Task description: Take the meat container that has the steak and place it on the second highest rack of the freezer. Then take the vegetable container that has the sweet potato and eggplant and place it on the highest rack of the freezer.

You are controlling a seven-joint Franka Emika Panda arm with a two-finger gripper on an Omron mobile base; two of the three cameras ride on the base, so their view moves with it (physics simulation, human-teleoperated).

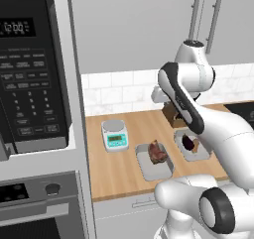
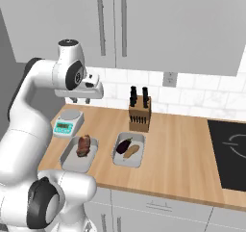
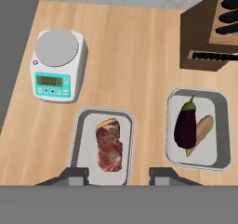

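steak (image 3: 109,145) in tray (image 3: 83,139), eggplant (image 3: 186,125) beside sweet potato (image 3: 201,130)

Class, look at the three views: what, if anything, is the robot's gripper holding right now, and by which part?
Nothing is held. The gripper hovers open above the counter, over the near end of the tray with the steak, with no contact.

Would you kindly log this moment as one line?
phase: approach | gripper: above steak, jaws open | steak tray: on counter | vegetable tray: untouched
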